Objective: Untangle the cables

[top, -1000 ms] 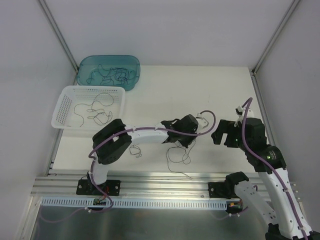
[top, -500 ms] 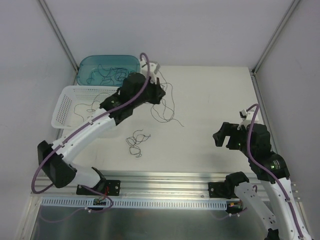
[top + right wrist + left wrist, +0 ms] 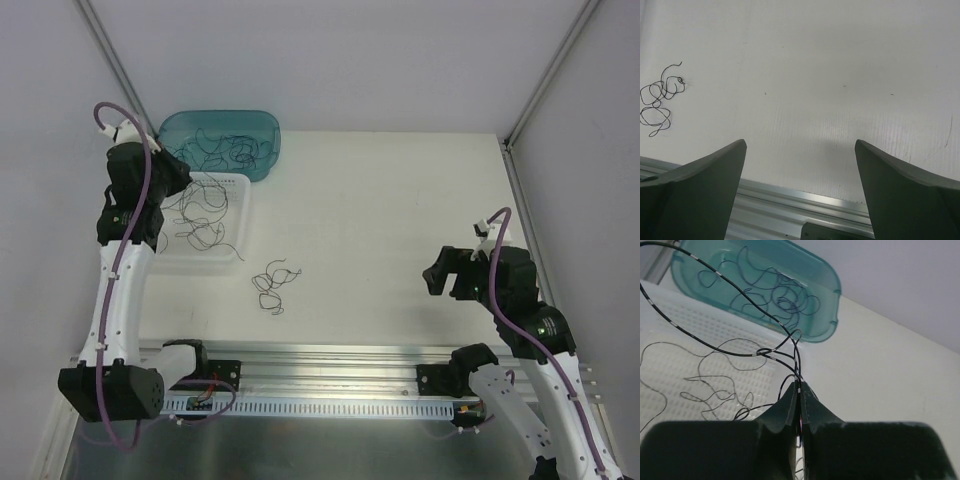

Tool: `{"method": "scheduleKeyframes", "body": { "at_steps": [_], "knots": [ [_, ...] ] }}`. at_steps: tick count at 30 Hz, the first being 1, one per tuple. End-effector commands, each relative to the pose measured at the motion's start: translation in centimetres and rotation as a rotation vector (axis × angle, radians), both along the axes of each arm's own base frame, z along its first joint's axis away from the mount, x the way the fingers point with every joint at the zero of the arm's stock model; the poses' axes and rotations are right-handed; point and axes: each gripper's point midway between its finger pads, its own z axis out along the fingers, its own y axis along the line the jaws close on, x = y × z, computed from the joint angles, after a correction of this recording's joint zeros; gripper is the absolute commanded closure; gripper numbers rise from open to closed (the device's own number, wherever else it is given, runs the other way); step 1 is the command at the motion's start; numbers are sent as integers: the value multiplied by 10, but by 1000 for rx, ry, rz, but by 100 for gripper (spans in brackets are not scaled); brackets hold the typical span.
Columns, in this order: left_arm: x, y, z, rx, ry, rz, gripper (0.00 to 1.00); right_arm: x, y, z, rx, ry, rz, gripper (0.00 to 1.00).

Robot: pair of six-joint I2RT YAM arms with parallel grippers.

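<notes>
At the far left, the left gripper (image 3: 800, 390) is pinched shut on a few thin dark cables (image 3: 756, 353). It holds them up over the white mesh basket (image 3: 243, 205). The strands cross in a small loop just above the fingertips, so I cannot tell whether they are fully separated. Their free ends hang down into the basket, where several other strands lie spread out, mostly apart from one another.

Just behind the basket, the teal tub (image 3: 270, 125) holds a dense tangle (image 3: 225, 150) of curly wires, which looks like the unsorted stock.

Toward the middle, a small knot of wire (image 3: 272, 285) lies alone on the table (image 3: 400, 200), near the front edge.

On the right, the right gripper (image 3: 800, 145) hovers over bare table with its jaws wide apart, holding nothing.

I judge the task partly done. Some strands appear sorted into the basket. The held bunch, the knot on the table and the pile in the tub are left to work through.
</notes>
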Motion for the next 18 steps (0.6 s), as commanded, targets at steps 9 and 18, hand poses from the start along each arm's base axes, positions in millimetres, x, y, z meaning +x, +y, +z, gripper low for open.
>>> {"method": "scheduleKeyframes", "body": {
  "at_steps": [9, 18],
  "knots": [
    [12, 85, -95, -64, 240, 195, 84, 7, 12, 2, 18, -15, 58, 5],
    [-9, 53, -86, -59, 194, 68, 11, 8, 16, -1, 30, -8, 70, 5]
  ]
}}
